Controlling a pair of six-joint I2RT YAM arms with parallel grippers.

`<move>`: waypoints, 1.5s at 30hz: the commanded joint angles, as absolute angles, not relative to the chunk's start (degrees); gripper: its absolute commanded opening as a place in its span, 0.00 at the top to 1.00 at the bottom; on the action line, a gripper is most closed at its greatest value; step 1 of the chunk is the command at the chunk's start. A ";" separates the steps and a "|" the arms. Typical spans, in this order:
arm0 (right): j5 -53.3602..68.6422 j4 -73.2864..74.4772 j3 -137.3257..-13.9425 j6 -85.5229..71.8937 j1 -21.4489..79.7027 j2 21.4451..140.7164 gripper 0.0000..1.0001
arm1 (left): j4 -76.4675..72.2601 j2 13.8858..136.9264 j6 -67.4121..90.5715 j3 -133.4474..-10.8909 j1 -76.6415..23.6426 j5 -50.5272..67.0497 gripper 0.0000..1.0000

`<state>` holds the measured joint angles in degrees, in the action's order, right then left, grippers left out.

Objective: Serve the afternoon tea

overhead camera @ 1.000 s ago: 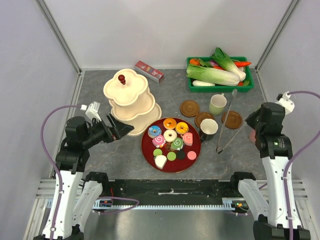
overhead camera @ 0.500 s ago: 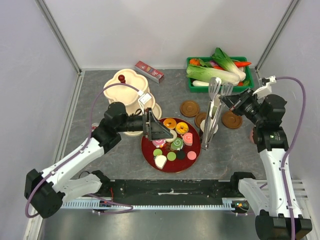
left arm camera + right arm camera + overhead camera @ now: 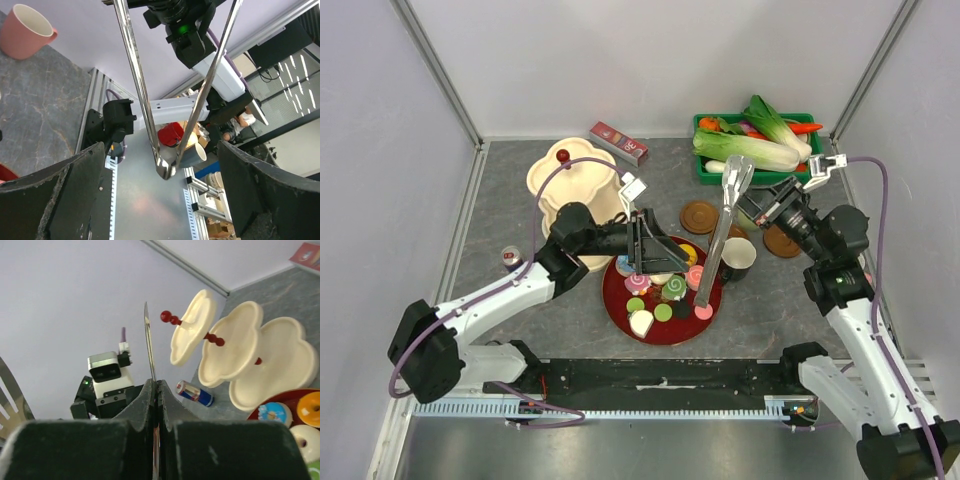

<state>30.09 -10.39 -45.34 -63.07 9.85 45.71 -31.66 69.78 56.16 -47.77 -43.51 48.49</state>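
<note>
**Tongs clamped in the right gripper, narrow end over the sweets**

A small drink can (image 3: pixel 508 258) stands near the tabletop's left edge. Right of it, toward the far edge, is the cream tiered stand (image 3: pixel 570 185). The left gripper (image 3: pixel 655 255) reaches across from there with its fingers spread wide and nothing between them, over the far-left part of the red plate (image 3: pixel 617 310).

The sweets (image 3: pixel 672 288) lie on that plate, near the middle of the tabletop's near half. The tongs (image 3: pixel 717 245) slant over the plate's right side. Their narrow end, where the two arms meet, is in the air, high above the plate. Their broad heads point toward the far edge.

The black mug (image 3: pixel 737 255) stands just right of the tongs, beside the plate's rim. A brown coaster (image 3: pixel 698 216) lies beyond the plate, and a second coaster (image 3: pixel 782 243) lies partly under the right arm. The right gripper (image 3: pixel 156 395) is pressed tight on one arm of the tongs. The green crate (image 3: pixel 817 168) sits in the far right corner
</note>
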 commanded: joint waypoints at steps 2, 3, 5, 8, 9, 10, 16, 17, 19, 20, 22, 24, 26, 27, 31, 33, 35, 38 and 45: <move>25.58 -18.10 -44.83 -65.66 16.68 47.98 1.00 | -39.81 72.42 60.64 -50.80 -45.09 50.10 0.01; 24.53 -18.54 -44.82 -65.39 18.35 48.60 1.00 | -40.25 73.03 61.08 -50.80 -45.17 50.18 0.01; 22.51 -17.93 -45.26 -64.25 20.99 50.26 1.00 | -41.30 73.56 61.78 -50.80 -45.26 50.45 0.01; 20.83 -19.94 -45.35 -63.72 24.59 52.73 1.00 | -43.24 74.09 63.01 -50.19 -45.70 50.27 0.01; 20.83 -21.26 -45.18 -63.89 25.39 53.78 1.00 | -43.16 74.18 63.10 -50.19 -45.79 50.19 0.01; 20.83 -22.49 -45.09 -64.16 26.44 54.49 1.00 | -43.07 74.35 63.11 -50.10 -45.79 50.19 0.01; 17.67 -21.80 -45.61 -62.32 28.21 55.20 1.00 | -42.36 73.57 63.54 -48.87 -45.88 49.22 0.01; 16.62 -20.75 -45.62 -61.71 28.30 54.67 1.00 | -42.28 73.13 63.63 -48.43 -45.79 48.70 0.01; 14.51 -19.25 -45.18 -61.00 28.21 53.53 1.00 | -42.28 72.34 63.90 -47.55 -45.97 47.55 0.01; 13.72 -19.42 -44.65 -61.08 28.21 52.92 1.00 | -42.28 71.99 63.81 -47.20 -45.79 47.03 0.01; 13.10 -19.86 -43.95 -61.00 28.21 52.30 1.00 | -42.28 71.46 63.98 -46.85 -45.79 46.41 0.01; 13.71 -19.60 -44.03 -60.91 28.30 52.73 1.00 | -41.84 71.45 64.16 -47.19 -45.79 46.41 0.01; 15.02 -19.42 -44.56 -61.00 28.30 53.70 1.00 | -41.66 71.63 64.33 -47.55 -45.79 46.67 0.01; 16.07 -19.42 -44.73 -60.91 28.30 54.31 1.00 | -41.66 71.63 64.34 -47.55 -45.88 46.67 0.01; 16.00 -16.45 -46.67 -58.80 28.30 55.11 1.00 | -40.70 70.93 63.72 -47.11 -45.79 46.76 0.06; 14.16 -14.08 -47.19 -57.92 28.21 54.76 1.00 | -40.69 70.40 63.63 -46.67 -45.79 46.67 0.12; 12.92 -11.88 -47.81 -56.96 28.30 54.49 1.00 | -40.69 69.87 63.63 -46.32 -45.79 46.84 0.16; 13.44 -11.34 -48.25 -55.90 28.30 54.41 1.00 | -39.73 69.17 63.37 -46.06 -45.70 47.02 0.18; 16.78 -8.61 -50.80 -53.53 28.30 56.25 1.00 | -37.88 67.94 62.23 -45.70 -45.70 46.58 0.17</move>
